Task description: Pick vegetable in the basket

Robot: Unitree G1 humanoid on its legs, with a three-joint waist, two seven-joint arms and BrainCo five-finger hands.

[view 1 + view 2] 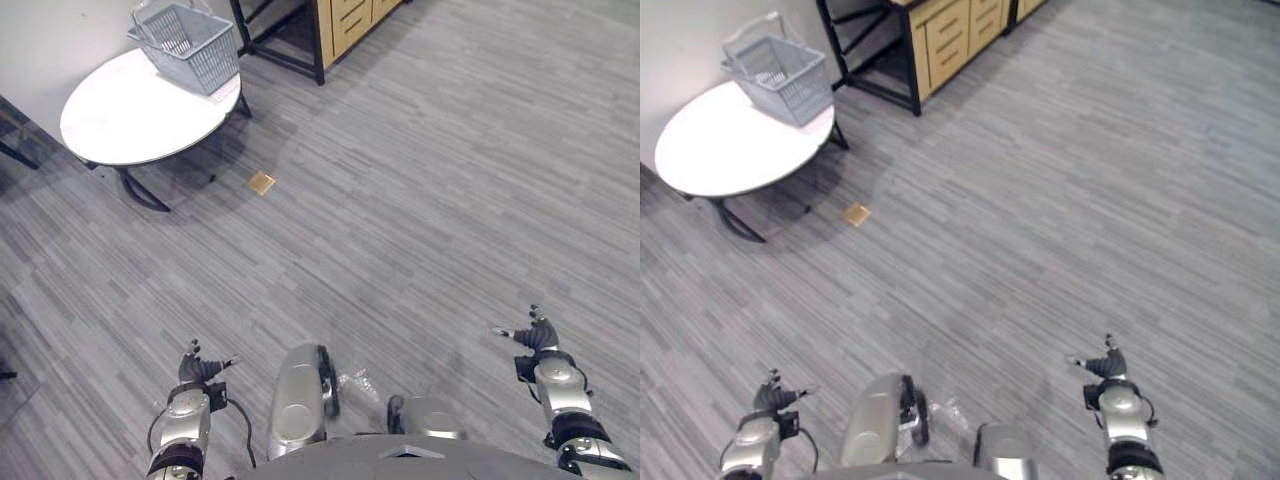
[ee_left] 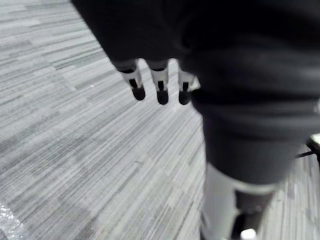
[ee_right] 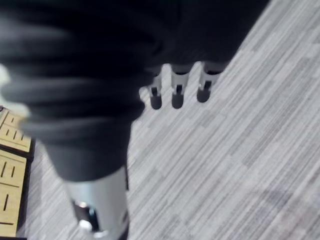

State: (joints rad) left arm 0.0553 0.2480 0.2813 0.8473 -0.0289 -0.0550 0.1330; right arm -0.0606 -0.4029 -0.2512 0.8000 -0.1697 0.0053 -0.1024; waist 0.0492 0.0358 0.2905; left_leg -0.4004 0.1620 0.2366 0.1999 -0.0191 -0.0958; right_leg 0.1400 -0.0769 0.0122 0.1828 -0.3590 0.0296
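Fingers (image 2: 160, 90) of the left hand (image 1: 197, 368) hung straight and released, grasping nothing, low at the lower left of the head views. At the upper left of the frame we noted the grey mesh basket (image 1: 190, 45), standing at the far right edge of the white oval table (image 1: 120, 125). Its long axis appeared to run from upper left down to lower right. We could see no vegetable inside. A small tan square (image 1: 262, 182) lay on the floor just beside the table's shadow. A wooden cabinet (image 1: 350, 20) stood at the top centre. At the lower right, the right hand (image 1: 535, 335) showed its fingers (image 3: 177, 95) likewise straight and slack over bare floor, holding nothing.

Governing relation: the basket sat well apart from both hands, ahead and toward the upper left. We judged the left hand the nearer of the two, though neither was within reach. In our reading, the approach to the table comes first, so the task had barely started.
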